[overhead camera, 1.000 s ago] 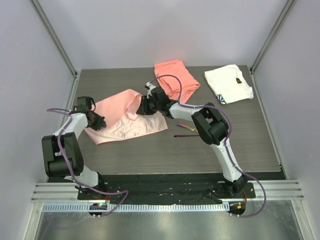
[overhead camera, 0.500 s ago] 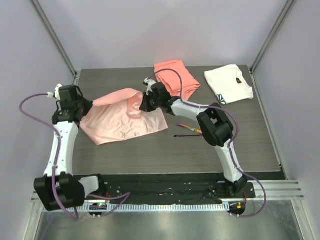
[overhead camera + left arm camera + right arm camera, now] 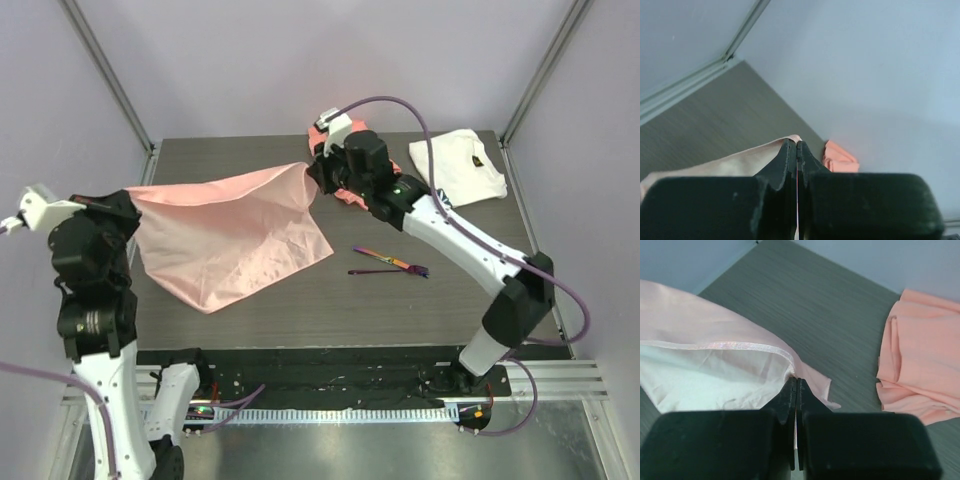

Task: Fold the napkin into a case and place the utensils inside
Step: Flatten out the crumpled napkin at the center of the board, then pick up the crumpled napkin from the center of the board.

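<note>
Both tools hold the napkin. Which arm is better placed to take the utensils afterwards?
Right, probably: the utensils lie right of the napkin, nearer the right tool; the left tool holds its far corner.

Three cloths are in view: one glossy pale-pink napkin (image 3: 230,235), one thicker coral-orange cloth (image 3: 922,375) and one white cloth (image 3: 462,165). There are two slim utensils (image 3: 388,261) with a purple sheen, lying as a pair, though which of them is the fork is too small to tell; that makes five loose items on one tabletop (image 3: 450,300). Two tools can be counted, each with two fingers: the left tool (image 3: 797,150) and the right tool (image 3: 796,385).
</note>
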Controlling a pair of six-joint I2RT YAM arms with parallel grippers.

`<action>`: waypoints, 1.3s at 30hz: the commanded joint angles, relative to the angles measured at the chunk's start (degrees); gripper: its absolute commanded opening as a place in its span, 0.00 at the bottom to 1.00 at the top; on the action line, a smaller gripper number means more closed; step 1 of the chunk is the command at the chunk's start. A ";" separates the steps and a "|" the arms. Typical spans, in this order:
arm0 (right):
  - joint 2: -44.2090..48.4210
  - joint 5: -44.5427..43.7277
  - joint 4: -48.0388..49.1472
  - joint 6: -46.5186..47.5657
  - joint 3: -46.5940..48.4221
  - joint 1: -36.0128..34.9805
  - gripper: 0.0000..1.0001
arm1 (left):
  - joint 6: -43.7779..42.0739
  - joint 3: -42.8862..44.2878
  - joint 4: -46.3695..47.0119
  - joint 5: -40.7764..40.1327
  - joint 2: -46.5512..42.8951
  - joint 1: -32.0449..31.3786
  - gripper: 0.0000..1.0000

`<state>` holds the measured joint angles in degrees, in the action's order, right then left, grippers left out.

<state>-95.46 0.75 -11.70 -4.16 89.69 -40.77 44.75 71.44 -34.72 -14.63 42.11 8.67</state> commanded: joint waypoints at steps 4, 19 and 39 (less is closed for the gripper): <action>16.87 -6.46 -0.16 5.74 -1.53 -4.05 0.01 | -4.50 18.28 -3.77 -3.81 -1.68 -0.14 0.01; 27.44 -9.63 2.92 7.32 -2.77 -5.98 0.01 | -3.71 25.25 -7.03 -8.48 -1.60 -1.11 0.01; -26.16 0.63 18.02 4.96 21.48 5.17 0.01 | -0.19 2.31 17.28 -10.95 39.86 3.90 0.00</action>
<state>-115.52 -2.81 -1.89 1.87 105.08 -36.56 43.09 74.15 -29.82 -25.23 77.67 10.07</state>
